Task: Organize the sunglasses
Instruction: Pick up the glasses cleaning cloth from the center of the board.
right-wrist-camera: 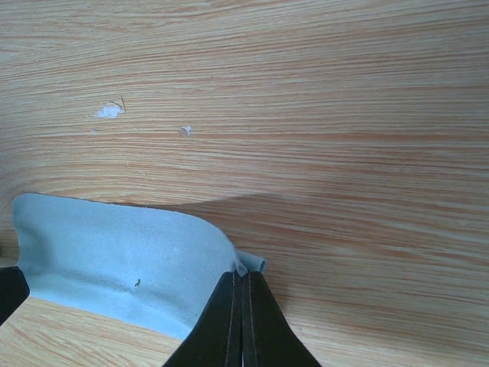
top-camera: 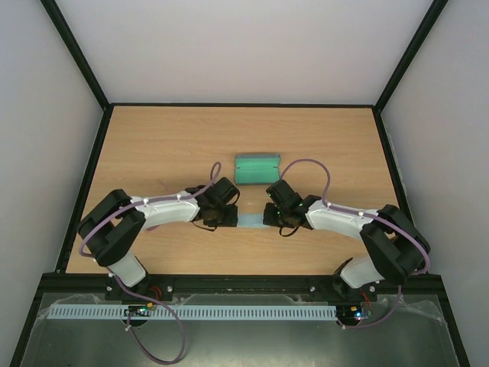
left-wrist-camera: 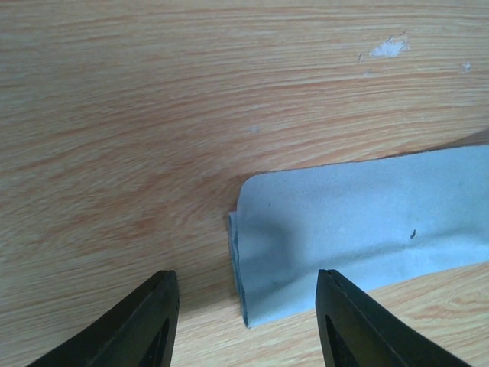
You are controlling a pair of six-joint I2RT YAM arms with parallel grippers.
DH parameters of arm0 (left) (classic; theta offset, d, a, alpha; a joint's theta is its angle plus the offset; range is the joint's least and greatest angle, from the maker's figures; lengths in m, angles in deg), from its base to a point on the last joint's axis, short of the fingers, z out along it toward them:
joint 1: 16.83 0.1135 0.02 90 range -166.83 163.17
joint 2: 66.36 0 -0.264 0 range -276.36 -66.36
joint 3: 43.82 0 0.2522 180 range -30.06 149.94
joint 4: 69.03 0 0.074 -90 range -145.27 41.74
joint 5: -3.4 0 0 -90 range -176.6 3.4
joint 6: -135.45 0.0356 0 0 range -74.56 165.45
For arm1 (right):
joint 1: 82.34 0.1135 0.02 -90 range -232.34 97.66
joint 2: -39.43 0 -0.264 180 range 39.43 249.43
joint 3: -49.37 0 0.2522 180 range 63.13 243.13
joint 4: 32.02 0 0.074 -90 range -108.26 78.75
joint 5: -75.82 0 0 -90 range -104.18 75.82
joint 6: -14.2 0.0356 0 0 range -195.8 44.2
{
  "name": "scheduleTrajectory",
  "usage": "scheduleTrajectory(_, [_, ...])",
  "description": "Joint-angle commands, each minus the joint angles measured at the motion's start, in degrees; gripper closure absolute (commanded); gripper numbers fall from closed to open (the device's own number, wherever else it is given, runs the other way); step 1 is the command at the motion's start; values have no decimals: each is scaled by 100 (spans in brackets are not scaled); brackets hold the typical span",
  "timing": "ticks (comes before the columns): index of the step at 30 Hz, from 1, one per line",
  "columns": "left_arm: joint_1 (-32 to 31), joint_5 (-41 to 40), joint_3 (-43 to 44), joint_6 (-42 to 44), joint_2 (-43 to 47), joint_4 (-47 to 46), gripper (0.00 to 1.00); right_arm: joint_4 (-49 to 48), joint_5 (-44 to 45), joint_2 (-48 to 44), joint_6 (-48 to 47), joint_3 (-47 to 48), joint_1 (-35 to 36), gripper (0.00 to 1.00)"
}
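Two arms reached in toward a light blue cloth (top-camera: 250, 220) on the worktop (top-camera: 153, 145), one at each end of it. The right end effector (right-wrist-camera: 241, 279) was clenched on the cloth's right corner, its fingers pressed together with a fold of fabric pinched between them and that end curling up off the wood. The left end effector (left-wrist-camera: 244, 284) stood released at the cloth's left end, its fingers straddling the doubled edge with neither touching it. Beyond the cloth, on its far side, sat a green oblong case (top-camera: 257, 168). The sunglasses showed in no view, and whether they lay in that case or under the arms beside the cloth could not be told. Such a pair would probably be light, thin and easily bent, with lenses that scratch and smear. The bridge or the frame beside a hinge would therefore be the safer hold, taken gently, never on a lens or far out along a slim arm. The cloth itself looked limp and likely to sag unless held at both ends.
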Motion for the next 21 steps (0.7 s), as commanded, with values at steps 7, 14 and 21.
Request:
scheduleTrajectory(7, [-270, -440, 394, 127, -408, 423, 65, 9, -4, -85, 33, -91, 39, 99])
scheduleTrajectory(14, [-353, -512, 356, 74, -515, 467, 77, -41, -26, -86, 30, -114, 39, 99])
scheduleTrajectory(21, [-369, -430, 295, 50, -548, 361, 98, -132, -72, -85, 57, -189, 39, 99])
